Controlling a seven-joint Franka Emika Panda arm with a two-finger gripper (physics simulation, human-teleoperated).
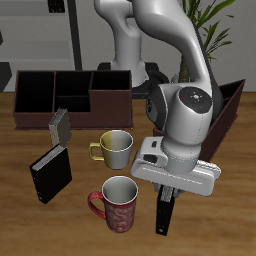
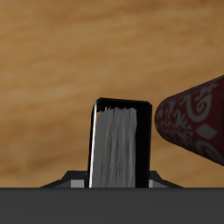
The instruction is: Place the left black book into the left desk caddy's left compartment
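The left black book (image 1: 164,214) is slim, with a pale strip, and stands upright near the table's front edge beside the red mug. My gripper (image 1: 167,194) is right above it, with the jaws closed on the book's top edge. In the wrist view the book (image 2: 121,144) shows its grey page edges between black covers, right between my fingers (image 2: 72,182). I cannot tell whether it rests on the table or is lifted. The left desk caddy (image 1: 232,104) is dark brown and seen corner-on. It stands farther back, partly hidden behind my arm.
A red patterned mug (image 1: 117,203) stands close beside the book and also shows in the wrist view (image 2: 194,118). A yellow-green mug (image 1: 115,148), a wider black book (image 1: 50,173), a grey speckled book (image 1: 60,125) and a long dark brown caddy (image 1: 70,92) stand farther off.
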